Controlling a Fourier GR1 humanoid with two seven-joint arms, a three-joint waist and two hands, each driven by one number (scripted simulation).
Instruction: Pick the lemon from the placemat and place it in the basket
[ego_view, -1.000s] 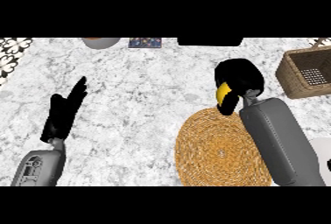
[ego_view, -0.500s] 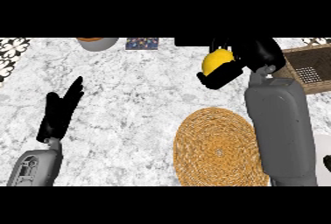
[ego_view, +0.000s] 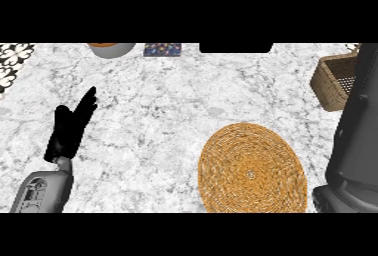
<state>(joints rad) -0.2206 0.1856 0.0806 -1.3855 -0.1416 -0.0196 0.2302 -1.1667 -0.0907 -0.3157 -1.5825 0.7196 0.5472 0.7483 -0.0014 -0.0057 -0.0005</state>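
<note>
We are looking down on a grey-white marbled counter (ego_view: 170, 100), and the thing we care about most, the lemon, is nowhere to be seen on it. The round woven placemat (ego_view: 251, 167) at the near right lies bare, so the lemon is off it. Only the grey right forearm (ego_view: 358, 145) shows, running up the right edge toward the wicker basket (ego_view: 334, 80) at the far right; the right hand itself is out of view, so we cannot tell whether it is closed round the lemon or not, nor whether the lemon is already inside the basket. Only part of the basket shows, cut off by the edge and partly covered by the forearm. Our worry from here is the release: if the hand lets go off to one side of the opening, the lemon could strike the rim and roll away across the smooth counter, and since it is round it would not stop soon. The forearm lies close to the basket's wall, so we judge a careless pull back could nudge or tip it. At the near left, the left hand (ego_view: 72, 127) rests open, fingers straight and pointing away, well apart from all this. Along the far edge sit a grey bowl (ego_view: 112, 49) and a small patterned card (ego_view: 162, 49).
</note>
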